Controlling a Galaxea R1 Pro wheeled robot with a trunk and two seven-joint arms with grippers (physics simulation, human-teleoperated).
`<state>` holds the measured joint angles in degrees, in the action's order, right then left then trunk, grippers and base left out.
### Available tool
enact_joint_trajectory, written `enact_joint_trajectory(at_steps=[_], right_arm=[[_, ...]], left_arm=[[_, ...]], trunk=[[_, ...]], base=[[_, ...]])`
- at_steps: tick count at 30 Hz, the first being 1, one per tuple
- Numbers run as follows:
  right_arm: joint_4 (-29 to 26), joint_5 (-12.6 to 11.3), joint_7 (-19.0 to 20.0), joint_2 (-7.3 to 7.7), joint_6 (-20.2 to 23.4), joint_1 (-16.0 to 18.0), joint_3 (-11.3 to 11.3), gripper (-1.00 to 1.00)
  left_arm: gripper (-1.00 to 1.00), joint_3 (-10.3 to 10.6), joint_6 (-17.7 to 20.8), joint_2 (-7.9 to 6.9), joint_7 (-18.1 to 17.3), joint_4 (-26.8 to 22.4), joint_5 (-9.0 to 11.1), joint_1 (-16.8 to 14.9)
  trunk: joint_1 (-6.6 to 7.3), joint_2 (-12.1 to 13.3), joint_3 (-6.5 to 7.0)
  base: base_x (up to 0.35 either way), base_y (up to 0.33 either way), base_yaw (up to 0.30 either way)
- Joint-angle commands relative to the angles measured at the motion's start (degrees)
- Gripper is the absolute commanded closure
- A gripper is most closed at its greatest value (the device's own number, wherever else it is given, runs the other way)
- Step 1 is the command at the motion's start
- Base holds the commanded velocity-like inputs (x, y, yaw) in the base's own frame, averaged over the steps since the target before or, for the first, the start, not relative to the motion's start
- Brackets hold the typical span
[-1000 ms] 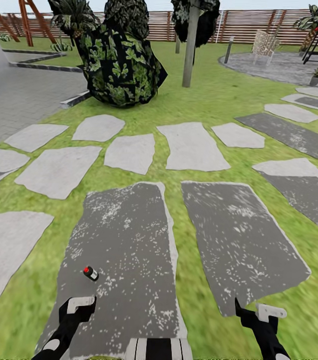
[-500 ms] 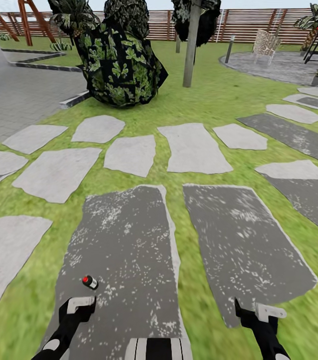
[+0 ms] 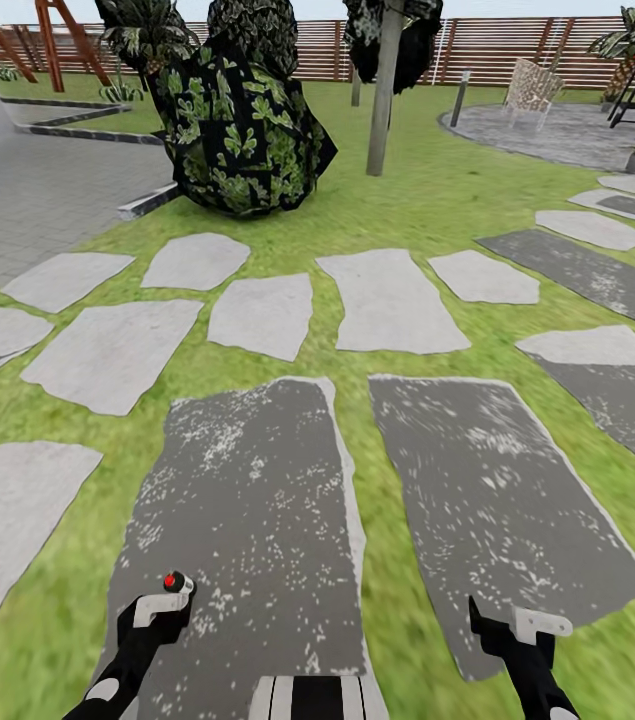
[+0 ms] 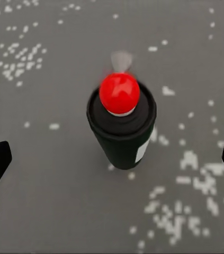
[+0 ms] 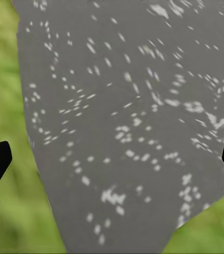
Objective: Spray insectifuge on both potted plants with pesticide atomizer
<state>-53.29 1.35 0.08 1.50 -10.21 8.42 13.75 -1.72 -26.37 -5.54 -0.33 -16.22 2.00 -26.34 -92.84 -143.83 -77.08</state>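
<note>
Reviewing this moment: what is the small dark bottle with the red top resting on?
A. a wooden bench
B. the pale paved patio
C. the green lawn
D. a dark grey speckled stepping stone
D: in the left wrist view the bottle stands upright on the dark grey speckled stepping stone, and the head view shows it on that slab just ahead of the left gripper.
</note>
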Motion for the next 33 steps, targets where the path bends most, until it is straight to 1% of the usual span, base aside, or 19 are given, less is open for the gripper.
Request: enact_joint_trajectory(at_steps=[1, 14, 22, 27, 32, 33], right_arm=[[0.0, 0.1, 0.0, -0.01, -0.2, 0.0, 0.0, -1.00], [0.0, 0.1, 0.1, -0.01, -0.2, 0.0, 0.0, -1.00], [0.0, 0.1, 0.0, -0.07, -0.2, 0.0, 0.0, -1.00], [0.0, 0.1, 0.0, -0.08, -0.2, 0.0, 0.1, -1.00], [0.0, 0.1, 0.0, -0.08, -0.2, 0.0, 0.1, -1.00], [0.0, 0.1, 0.0, -0.09, -0.3, 0.0, 0.1, -1.00]], left_arm=[[-1.00, 0.0, -0.2, 0.00, 0.0, 0.0, 0.2, 0.0], [-1.00, -0.1, -0.2, 0.00, -0.1, 0.0, 0.3, 0.0], [-1.00, -0.1, -0.2, 0.00, -0.1, 0.0, 0.3, 0.0], [-1.00, -0.1, -0.3, 0.00, -0.1, 0.0, 0.3, 0.0], [-1.00, -0.1, -0.3, 0.00, -0.1, 0.0, 0.2, 0.0], [-1.00, -0.1, -0.3, 0.00, -0.1, 0.0, 0.2, 0.0]], trunk=[[0.00, 0.0, -0.03], [0.00, 0.0, -0.04], [0.00, 0.0, -0.31], [-0.12, -0.1, -1.49], [-0.25, -0.1, -2.94], [-0.25, -0.1, -3.03]], base=[[0.043, 0.012, 0.000], [0.052, 0.002, 0.000], [0.003, 0.000, 0.077], [0.000, 0.000, 0.012], [0.000, 0.000, 0.002], [0.000, 0.000, 0.000]])
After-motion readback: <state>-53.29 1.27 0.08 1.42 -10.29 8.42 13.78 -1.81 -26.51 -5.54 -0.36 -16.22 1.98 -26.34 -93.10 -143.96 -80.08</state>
